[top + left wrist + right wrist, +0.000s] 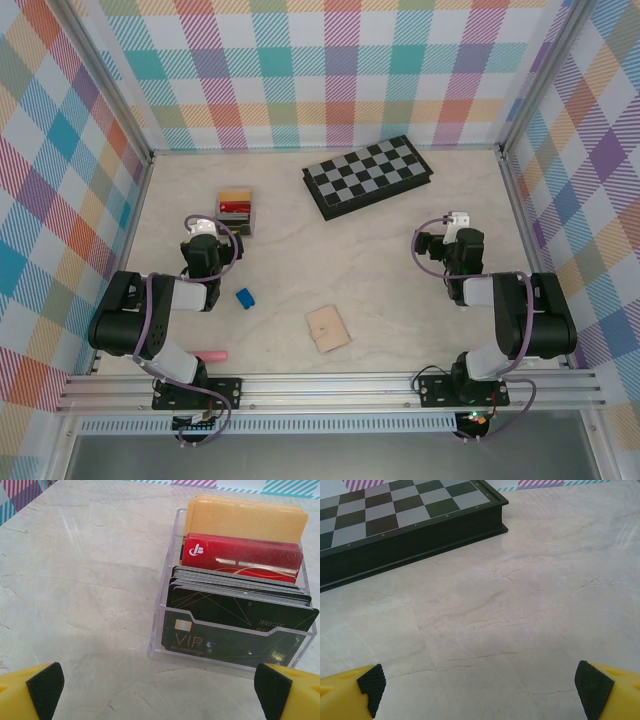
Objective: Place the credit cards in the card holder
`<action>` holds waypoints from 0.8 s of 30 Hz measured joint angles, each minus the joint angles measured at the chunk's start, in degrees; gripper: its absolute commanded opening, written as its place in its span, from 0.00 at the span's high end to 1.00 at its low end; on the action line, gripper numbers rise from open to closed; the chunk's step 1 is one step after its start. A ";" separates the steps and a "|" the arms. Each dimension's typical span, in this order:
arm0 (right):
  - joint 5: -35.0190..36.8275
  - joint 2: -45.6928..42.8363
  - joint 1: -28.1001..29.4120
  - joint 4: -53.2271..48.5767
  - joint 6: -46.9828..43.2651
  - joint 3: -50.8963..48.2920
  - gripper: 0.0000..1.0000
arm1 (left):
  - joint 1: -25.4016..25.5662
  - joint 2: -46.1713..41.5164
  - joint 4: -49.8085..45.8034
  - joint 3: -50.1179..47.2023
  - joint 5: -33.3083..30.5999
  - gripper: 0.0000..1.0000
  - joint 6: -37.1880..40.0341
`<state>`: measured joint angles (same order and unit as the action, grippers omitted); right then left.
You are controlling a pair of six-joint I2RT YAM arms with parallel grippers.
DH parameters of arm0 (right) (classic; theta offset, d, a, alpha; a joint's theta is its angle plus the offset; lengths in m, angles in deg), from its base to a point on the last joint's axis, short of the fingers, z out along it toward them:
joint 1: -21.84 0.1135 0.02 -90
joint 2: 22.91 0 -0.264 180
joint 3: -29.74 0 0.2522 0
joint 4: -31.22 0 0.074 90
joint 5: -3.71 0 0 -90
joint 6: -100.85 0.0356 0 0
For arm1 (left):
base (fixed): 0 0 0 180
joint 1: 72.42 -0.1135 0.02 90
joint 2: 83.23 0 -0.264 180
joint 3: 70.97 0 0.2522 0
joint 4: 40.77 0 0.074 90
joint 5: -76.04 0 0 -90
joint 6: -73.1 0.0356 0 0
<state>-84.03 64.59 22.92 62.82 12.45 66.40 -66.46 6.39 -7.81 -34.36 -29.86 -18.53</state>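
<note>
**Marbled worktop, plaid walls: both grippers wide, cards untouched**

Pale marbled worktop (520,605) runs out to plaid walls (330,70) on three sides. My left gripper (159,692) hangs low over it, jaws spread to their widest, with nothing between the yellow fingers (15,700). It is aimed at the credit cards (240,565). They stand on edge in a clear box (161,630) just ahead of it, on the left half of the worktop, well into the far half. A black VIP card (235,635) stands in front, with a grey-edged pack behind it, then red, then yellow at the back. My right gripper (480,690) is just as wide and empty, over bare surface on the right half.

I judge the step in hand to be lifting one card out. I would come down from above and pinch across the thin faces of a card that stands proud; the yellow and red ones rise highest. The pack looks tight, so a neighbouring card may ride up, and the light box may slide or tip.

The card holder (328,328) lies flat close to the near edge, about the middle, well apart from the box. It looks folded shut, so I expect the right gripper must open it.

A blue block (245,297) sits between the box and the card holder, on the carry path. A pink pen (211,353) lies by the near edge beside the left base. The chessboard (368,175) lies toward the far edge, out of the way.
</note>
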 measured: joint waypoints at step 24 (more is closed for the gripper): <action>-0.83 0.00 -0.26 -0.02 -0.02 0.00 0.00 | 0.00 0.00 -0.02 0.00 1.55 0.00 0.87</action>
<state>-84.86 64.59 22.66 62.80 12.43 66.40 -66.46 6.39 -7.84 -34.36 -28.31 -17.65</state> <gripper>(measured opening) 0.999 0.999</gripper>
